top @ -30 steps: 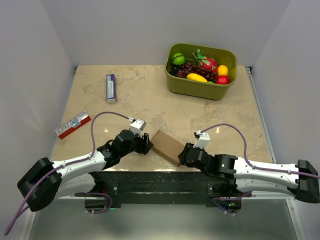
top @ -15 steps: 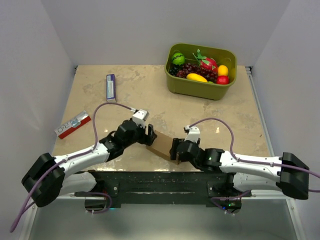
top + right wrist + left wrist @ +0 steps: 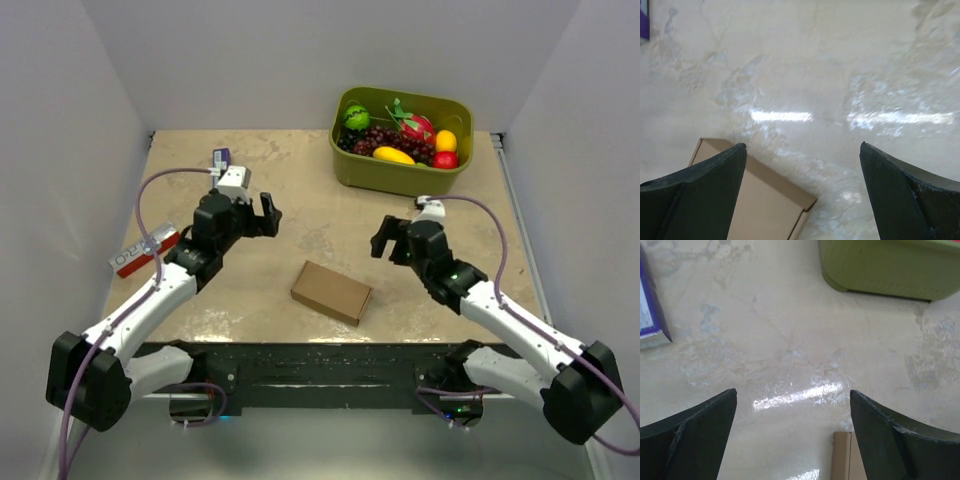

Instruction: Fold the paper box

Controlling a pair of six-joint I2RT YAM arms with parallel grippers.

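Observation:
The paper box [image 3: 331, 292] is a small closed brown carton lying flat on the table near the front edge, midway between the two arms. My left gripper [image 3: 268, 214] hangs raised to the box's far left, open and empty. My right gripper [image 3: 385, 240] hangs to its far right, also open and empty. In the left wrist view, the open left gripper [image 3: 793, 391] frames bare table, with a corner of the box [image 3: 842, 455] at the bottom by the right finger. In the right wrist view, the box [image 3: 765, 200] lies low, beside the left finger of the right gripper [image 3: 803, 144].
A green bin [image 3: 402, 142] of toy fruit stands at the far right; its wall [image 3: 890, 267] shows in the left wrist view. A slim purple-and-white box [image 3: 221, 176] lies far left, and a red-and-white box [image 3: 146, 249] near the left wall. Grey walls close three sides.
Both grippers opened, let go of the box's ends, then rose and drew back toward the far side. The box now lies flat, still near the table's front edge.

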